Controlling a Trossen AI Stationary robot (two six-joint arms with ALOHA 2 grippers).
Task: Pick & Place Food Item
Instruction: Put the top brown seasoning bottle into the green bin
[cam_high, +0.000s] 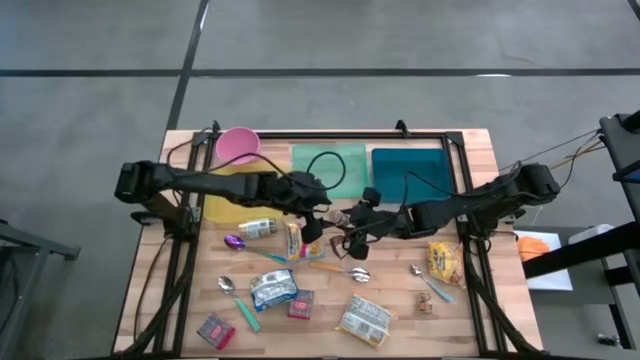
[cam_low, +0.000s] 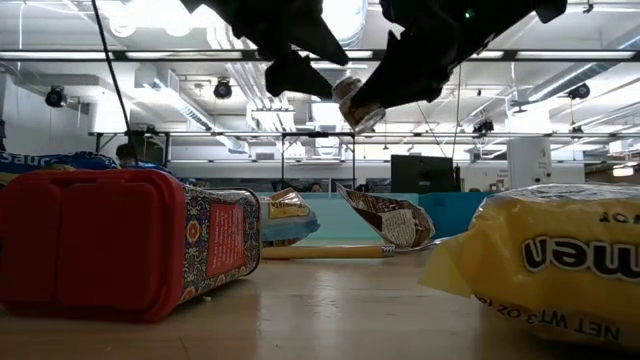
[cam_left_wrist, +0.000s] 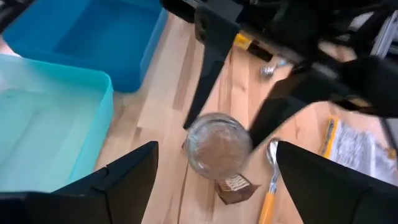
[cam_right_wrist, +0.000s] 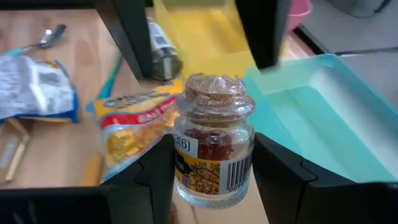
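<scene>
A small glass jar (cam_right_wrist: 214, 143) with a cork stopper and red-brown contents hangs in the air above the middle of the table, with my right gripper (cam_right_wrist: 214, 190) shut on it. The low view shows the jar (cam_low: 358, 103) tilted, high above the tabletop. My left gripper (cam_left_wrist: 217, 186) is open and faces the jar's cork end; its fingers stand wide on either side without touching. In the high view the two grippers meet at the table's centre, left (cam_high: 318, 220) and right (cam_high: 347, 222). My right gripper pinches the jar's glass body (cam_right_wrist: 180, 155) between its two fingers, one on each side below the neck. The fingers (cam_right_wrist: 155, 180) come slanting down from the table's right. The jar is lifted clear, cork end up and tilted.
A yellow tray (cam_high: 235, 195), a green tray (cam_high: 328, 165), a blue tray (cam_high: 408, 170) and a pink bowl (cam_high: 238, 145) line the far side. Snack packets, spoons, a yellow bag (cam_high: 445, 262) and a red box (cam_low: 100, 240) lie scattered on the near half.
</scene>
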